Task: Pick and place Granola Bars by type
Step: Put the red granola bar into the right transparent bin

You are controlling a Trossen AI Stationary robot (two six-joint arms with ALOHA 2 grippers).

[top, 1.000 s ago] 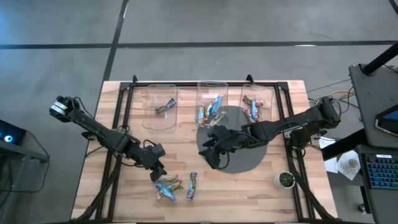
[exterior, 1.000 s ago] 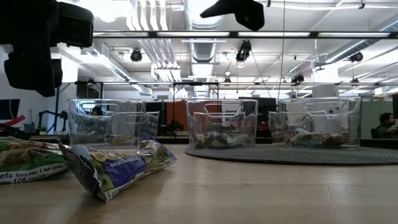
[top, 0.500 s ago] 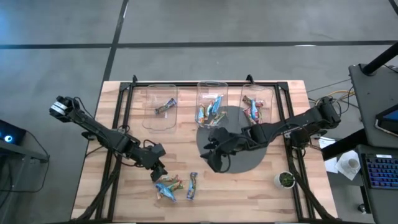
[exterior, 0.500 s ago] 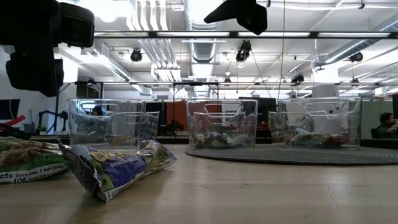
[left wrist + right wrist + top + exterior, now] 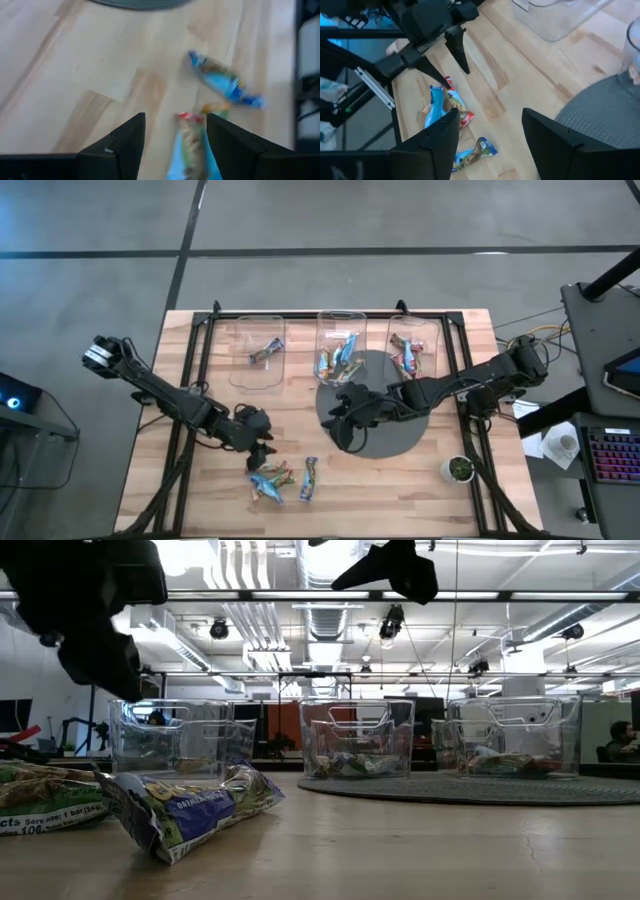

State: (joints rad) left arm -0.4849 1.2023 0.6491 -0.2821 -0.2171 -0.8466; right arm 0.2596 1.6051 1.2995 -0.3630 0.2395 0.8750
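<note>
Most granola bars (image 5: 337, 352) already lie sorted in three clear bins (image 5: 258, 350). A few (image 5: 283, 478) remain on the wooden table (image 5: 420, 490). The left gripper (image 5: 266, 450) hovers above them, half open and empty; the right gripper (image 5: 340, 423), half open, holds nothing.

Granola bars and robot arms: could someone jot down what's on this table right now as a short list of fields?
Loose bars: a small cluster of granola bars on the wooden table, near its front edge
Bins: three clear bins along the far side, each holding bars
Left gripper: open, poised just above the loose cluster, holding nothing
Right gripper: open, empty, over the grey round mat
Other: small potted plant at the right front
</note>
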